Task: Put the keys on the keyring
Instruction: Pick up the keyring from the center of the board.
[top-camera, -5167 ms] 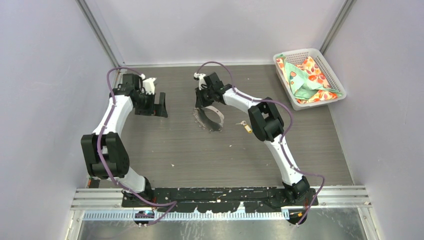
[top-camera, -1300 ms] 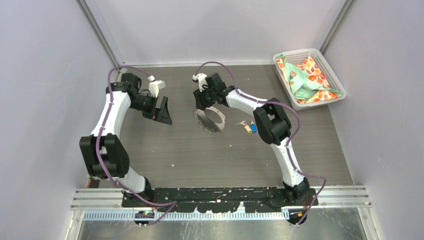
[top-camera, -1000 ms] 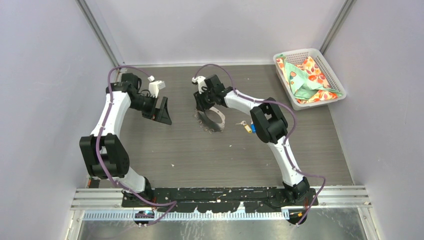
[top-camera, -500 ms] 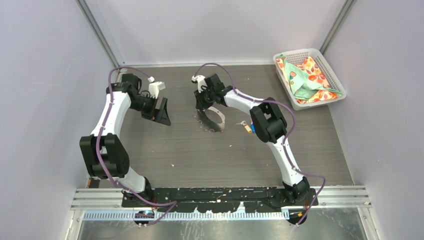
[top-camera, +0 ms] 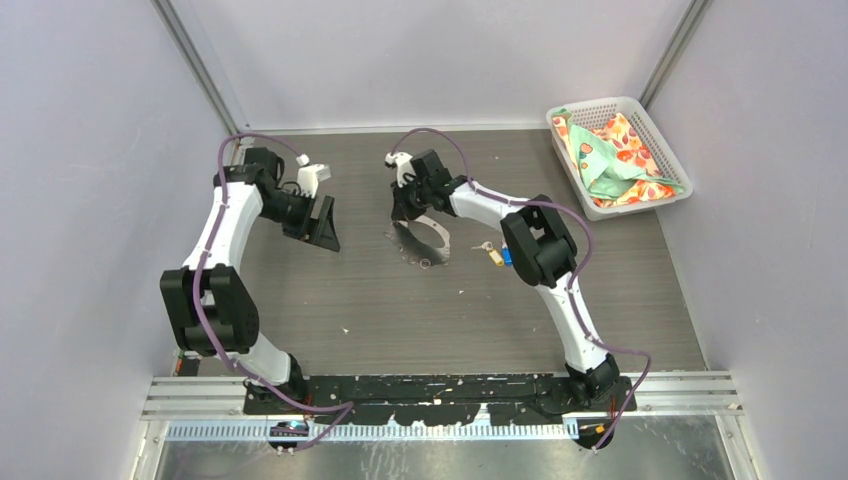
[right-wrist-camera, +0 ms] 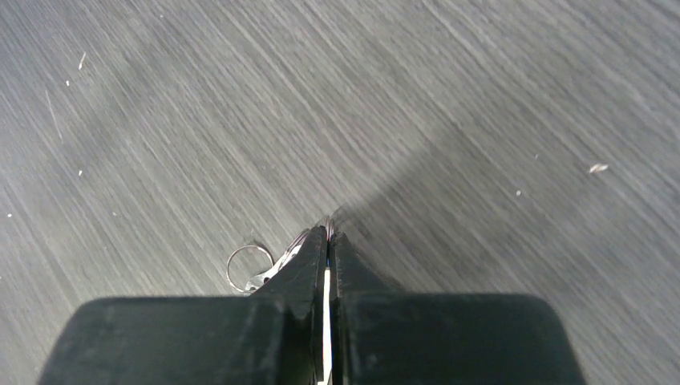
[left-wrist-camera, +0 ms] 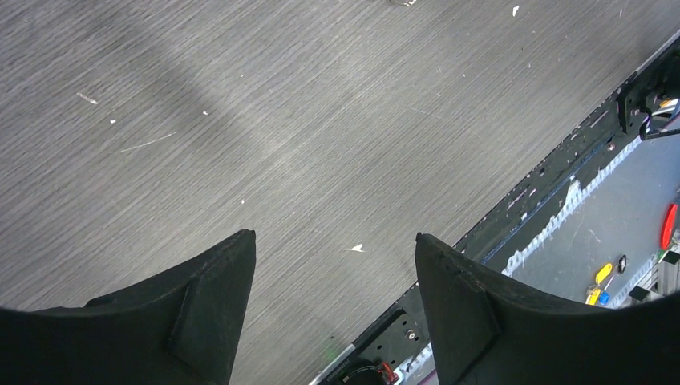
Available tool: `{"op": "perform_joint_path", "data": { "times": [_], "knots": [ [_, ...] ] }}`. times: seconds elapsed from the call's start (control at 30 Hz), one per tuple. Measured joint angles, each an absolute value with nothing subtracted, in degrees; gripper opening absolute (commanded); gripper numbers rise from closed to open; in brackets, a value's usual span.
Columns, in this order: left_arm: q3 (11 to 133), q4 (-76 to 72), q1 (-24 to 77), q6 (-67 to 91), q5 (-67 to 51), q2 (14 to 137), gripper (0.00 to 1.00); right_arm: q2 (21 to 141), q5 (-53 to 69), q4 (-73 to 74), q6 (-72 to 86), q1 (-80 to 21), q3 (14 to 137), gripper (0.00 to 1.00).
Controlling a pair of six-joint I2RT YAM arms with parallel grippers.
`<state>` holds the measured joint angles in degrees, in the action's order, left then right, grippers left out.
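Operator: Since a second ago my right gripper (top-camera: 405, 207) has closed all the way, and my left gripper (top-camera: 322, 222) has narrowed a little.

Listener: What does the right one hold?

Operator: In the right wrist view its fingers are pressed together, with a pale strip pinched between them and a silver wire showing at the tips. I judge that to be the keyring (top-camera: 426, 262), gripped at its far edge. A small metal ring (right-wrist-camera: 247, 267) lies on the desk (top-camera: 400, 320) just left of the fingertips.

Listener: And the rest of the keyring?

Operator: It lies flat on the desk as a thin grey loop, reaching from the right gripper toward me.

Listener: Where are the keys?

Operator: The yellow key (top-camera: 493, 256) and the blue key (top-camera: 506, 256) lie side by side on the desk, to the right of the loop and apart from it, just beside my right arm's elbow. The yellow key's blade points left, toward the loop.

Listener: Which gripper is free?

Operator: The left gripper is open and empty. It hangs well to the left of the loop, so the whole loop sits between it and the keys. I think it has to cross over the loop to reach them.
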<state>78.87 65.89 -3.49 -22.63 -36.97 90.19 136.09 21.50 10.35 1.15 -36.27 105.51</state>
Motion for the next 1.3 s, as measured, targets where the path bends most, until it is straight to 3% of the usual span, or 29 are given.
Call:
{"op": "perform_joint_path", "data": {
  "times": [0.23,0.53,0.67,0.83,1.0,1.3],
  "knots": [
    [79.02,65.93,-3.49,-23.77,-38.79,90.39,0.74,129.21,21.54,8.78,2.66,-36.64,98.74,0.01],
    [82.26,68.49,-3.49,-31.11,-48.99,84.18,0.75,106.65,22.65,6.52,2.96,-42.72,87.66,0.01],
    [88.40,73.10,-3.51,-37.17,-52.86,80.03,0.70,97.95,24.43,5.56,3.29,-46.78,84.68,0.01],
    [92.64,82.87,-3.49,-50.26,-57.80,74.15,0.49,90.67,27.09,4.29,4.75,-50.94,82.41,0.01],
    [95.74,87.55,-3.44,-59.18,-61.71,69.82,0.48,85.12,28.34,4.29,6.76,-54.33,81.08,0.01],
    [96.97,88.58,2.74,-58.15,-68.36,68.60,0.48,78.22,24.34,4.64,6.52,-61.65,80.97,0.01]
  ]
}}
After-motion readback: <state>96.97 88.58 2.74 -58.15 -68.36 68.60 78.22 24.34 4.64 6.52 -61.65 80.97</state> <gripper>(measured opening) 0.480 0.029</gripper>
